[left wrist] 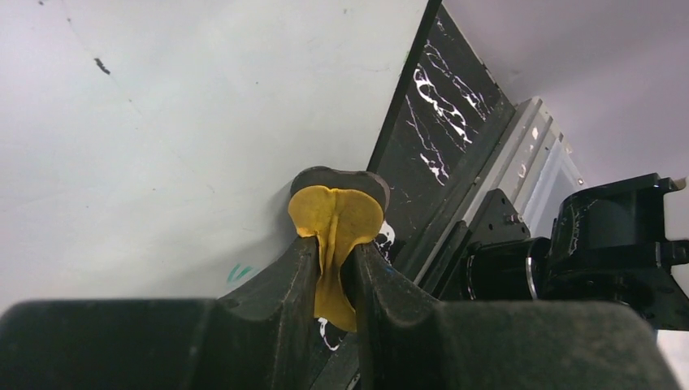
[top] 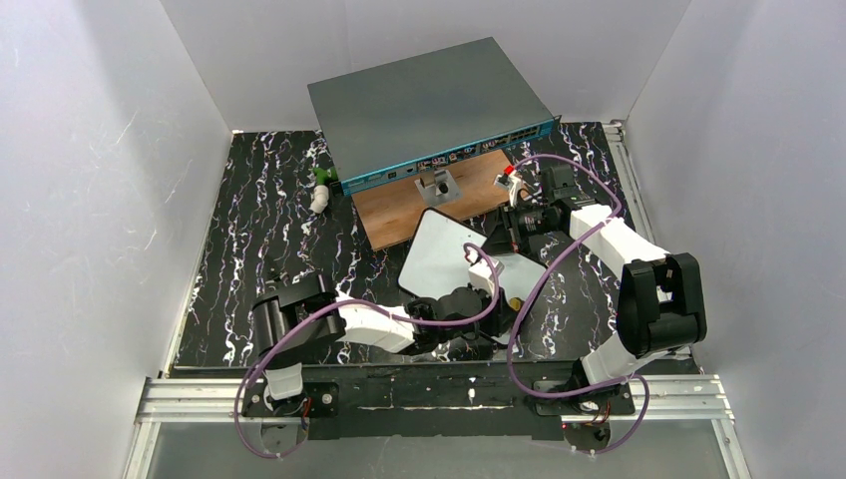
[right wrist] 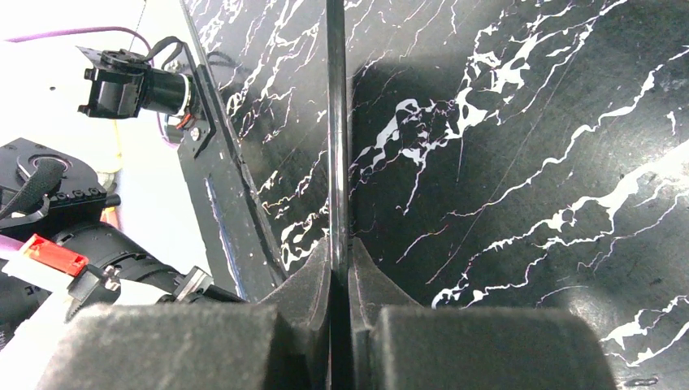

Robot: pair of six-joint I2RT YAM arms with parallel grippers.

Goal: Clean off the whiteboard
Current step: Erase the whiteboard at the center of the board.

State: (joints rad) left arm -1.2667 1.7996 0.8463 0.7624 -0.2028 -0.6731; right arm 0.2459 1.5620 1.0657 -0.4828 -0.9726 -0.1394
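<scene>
I record: left gripper (left wrist: 335,248) clenched on a yellow cloth (left wrist: 335,213), which touches the whiteboard (left wrist: 187,122); right gripper (right wrist: 339,248) clamped on the whiteboard's rim.

Mid-table, in front of the wooden board (top: 389,215) and box (top: 429,95), the whiteboard (top: 439,254); at its near edge, the left gripper (left wrist: 333,244) with cloth (left wrist: 335,213); on its far edge, the right gripper (right wrist: 340,252)

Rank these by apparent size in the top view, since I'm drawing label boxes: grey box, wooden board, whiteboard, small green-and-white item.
1. grey box
2. wooden board and whiteboard: both partly covered, too close to rank
3. green-and-white item, smallest
</scene>
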